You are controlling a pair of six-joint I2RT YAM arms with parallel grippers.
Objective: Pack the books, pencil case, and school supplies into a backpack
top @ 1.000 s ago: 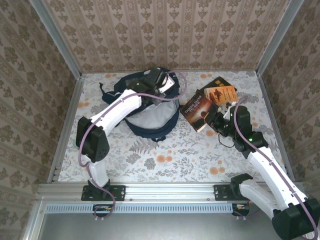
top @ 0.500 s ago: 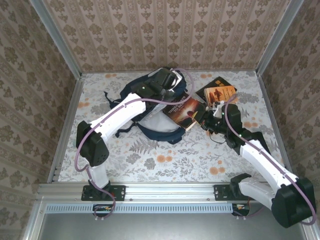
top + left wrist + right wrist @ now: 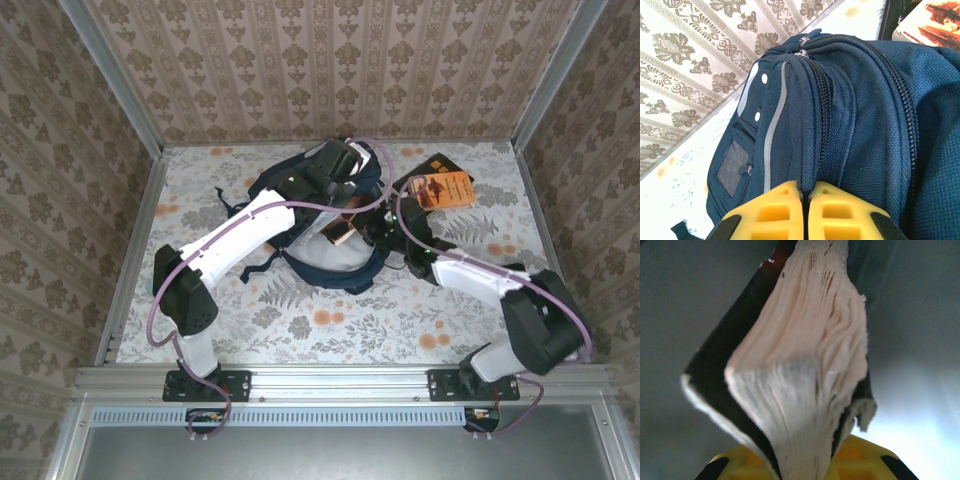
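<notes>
While pinched, the book (pages fanned) points leftward — into the backpack.

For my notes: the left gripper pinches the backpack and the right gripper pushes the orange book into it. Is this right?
Not the orange book: it lies outside the backpack. The right wrist view shows the right gripper holding a dark-covered book. The left gripper does pinch the backpack.

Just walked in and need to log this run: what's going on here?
The left gripper pinches the top of the large navy-blue fabric backpack. The right gripper grips a dark reddish-brown paperback with its far end in the backpack's opening. A flat orange paperback lies outside, to the backpack's right.
</notes>
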